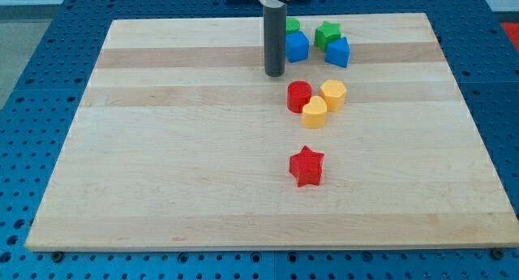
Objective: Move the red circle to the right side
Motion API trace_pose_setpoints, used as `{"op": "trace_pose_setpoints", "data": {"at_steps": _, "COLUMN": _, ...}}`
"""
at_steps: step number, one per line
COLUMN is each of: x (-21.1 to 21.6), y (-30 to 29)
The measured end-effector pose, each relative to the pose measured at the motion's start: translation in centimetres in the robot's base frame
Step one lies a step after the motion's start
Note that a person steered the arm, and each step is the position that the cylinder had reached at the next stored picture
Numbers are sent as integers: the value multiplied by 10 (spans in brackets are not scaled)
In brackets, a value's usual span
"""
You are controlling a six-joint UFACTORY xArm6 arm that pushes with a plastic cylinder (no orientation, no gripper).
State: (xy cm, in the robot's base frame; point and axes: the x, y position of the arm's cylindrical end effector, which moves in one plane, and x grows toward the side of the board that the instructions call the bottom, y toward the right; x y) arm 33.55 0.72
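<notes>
Red circle [299, 96]: smooth short cylinder, mid-bench, touching yellow heart [315, 112]; yellow hexagon [333, 94] just beside. My tip [275, 74] up-left of red circle, apart. No gripper on rod. Red star [306, 165] below. Pale wood-grain bench [162, 150].

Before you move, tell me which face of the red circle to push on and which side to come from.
Push its left wall, coming in from the view's left. The red circle has the yellow heart-like block and yellow hexagon-like block close on its right, so they would likely be shoved along. My tip sits up-left of it, apart.
</notes>
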Motion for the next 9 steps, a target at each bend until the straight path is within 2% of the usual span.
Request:
{"op": "trace_pose_setpoints", "data": {"at_steps": 1, "x": -8, "y": 7}}
{"op": "trace_pose_setpoints", "data": {"at_steps": 2, "x": -4, "y": 39}}
{"op": "trace_pose_setpoints", "data": {"at_steps": 3, "x": 24, "y": 122}}
{"op": "trace_pose_setpoints", "data": {"at_steps": 4, "x": 55, "y": 77}}
{"op": "trace_pose_setpoints", "data": {"at_steps": 5, "x": 64, "y": 62}}
{"op": "trace_pose_setpoints", "data": {"at_steps": 6, "x": 68, "y": 15}}
{"op": "trace_pose_setpoints", "data": {"at_steps": 7, "x": 65, "y": 21}}
{"op": "trace_pose_setpoints", "data": {"at_steps": 8, "x": 60, "y": -48}}
{"op": "trace_pose_setpoints", "data": {"at_steps": 9, "x": 48, "y": -81}}
